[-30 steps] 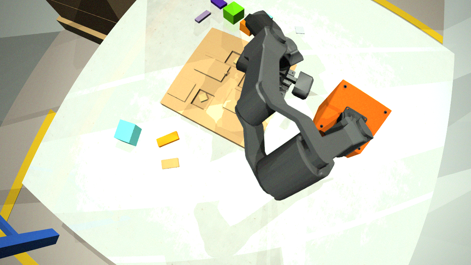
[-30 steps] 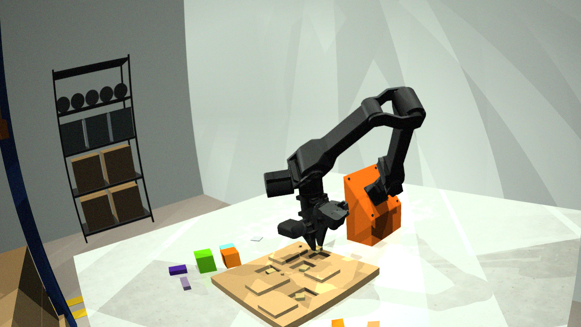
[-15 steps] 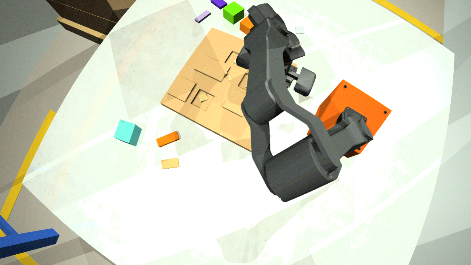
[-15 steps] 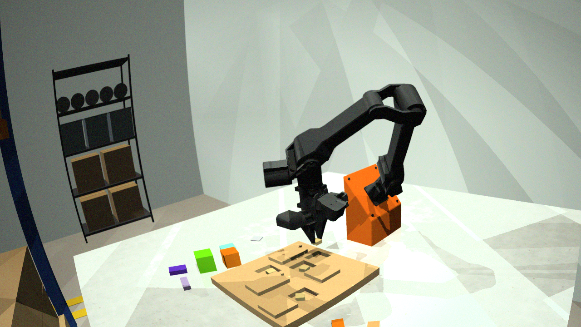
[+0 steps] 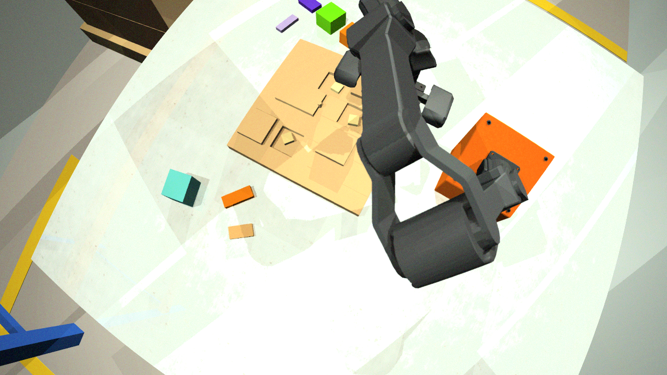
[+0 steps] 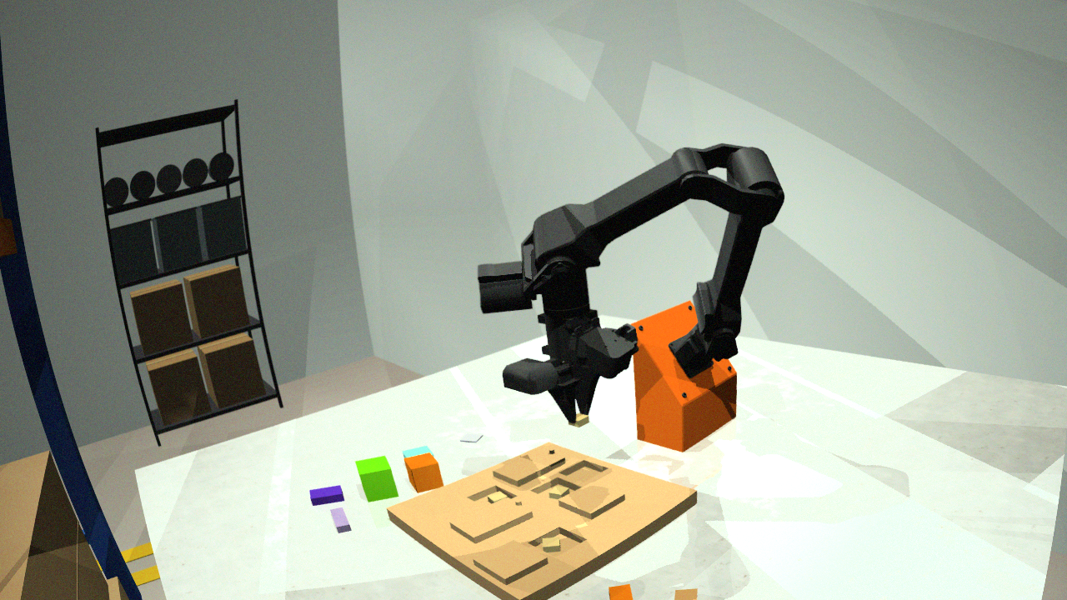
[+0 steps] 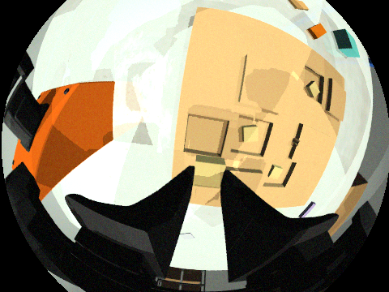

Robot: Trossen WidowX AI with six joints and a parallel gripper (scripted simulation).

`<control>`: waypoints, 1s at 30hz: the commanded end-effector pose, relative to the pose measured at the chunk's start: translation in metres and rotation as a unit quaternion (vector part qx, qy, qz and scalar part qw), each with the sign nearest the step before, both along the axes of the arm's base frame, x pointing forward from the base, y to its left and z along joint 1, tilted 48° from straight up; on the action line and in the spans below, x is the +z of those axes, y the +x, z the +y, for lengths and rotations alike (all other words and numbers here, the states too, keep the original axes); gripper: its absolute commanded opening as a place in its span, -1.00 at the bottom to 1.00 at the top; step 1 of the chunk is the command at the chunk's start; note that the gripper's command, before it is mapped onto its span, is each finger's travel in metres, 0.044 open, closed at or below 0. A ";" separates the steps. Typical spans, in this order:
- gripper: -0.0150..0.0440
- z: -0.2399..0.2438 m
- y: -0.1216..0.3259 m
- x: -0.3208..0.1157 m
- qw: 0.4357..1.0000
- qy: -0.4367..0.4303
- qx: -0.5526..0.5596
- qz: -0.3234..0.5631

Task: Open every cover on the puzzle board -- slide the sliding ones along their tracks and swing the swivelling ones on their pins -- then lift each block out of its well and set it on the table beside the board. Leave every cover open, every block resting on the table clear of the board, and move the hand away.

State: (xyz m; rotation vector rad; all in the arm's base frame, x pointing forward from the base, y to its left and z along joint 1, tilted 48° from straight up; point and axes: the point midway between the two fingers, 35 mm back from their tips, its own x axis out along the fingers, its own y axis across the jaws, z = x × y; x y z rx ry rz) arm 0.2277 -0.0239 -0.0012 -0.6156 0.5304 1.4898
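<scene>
My gripper is shut on a pale yellow block and holds it above the board's edge nearest the arm base. The tan puzzle board has four wells. One well is empty. The other three hold a small pale block each: one block, a second and a third. The four raised covers stand beside their wells. The arm hides part of the board in the top view.
A green cube, orange cube, purple bar and lilac bar lie beyond one board edge. A teal cube, orange bar and tan bar lie off another. The orange base stands nearby.
</scene>
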 end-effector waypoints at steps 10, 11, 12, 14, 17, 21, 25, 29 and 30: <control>-0.22 0.010 0.019 0.022 1.000 -0.014 0.001 0.000; -0.22 0.012 0.020 0.024 1.000 -0.015 0.001 0.000; -0.22 0.013 0.022 0.026 1.000 -0.016 0.001 0.000; -0.22 0.016 0.025 0.030 1.000 -0.018 0.000 0.000; -0.22 0.021 0.030 0.036 1.000 -0.021 0.000 0.000; -0.22 0.029 0.036 0.045 1.000 -0.023 -0.001 0.000; -0.22 0.036 0.041 0.054 1.000 -0.025 -0.001 0.000; -0.22 0.044 0.046 0.063 1.000 -0.027 -0.002 -0.001; -0.22 0.046 0.047 0.065 1.000 -0.027 -0.002 -0.001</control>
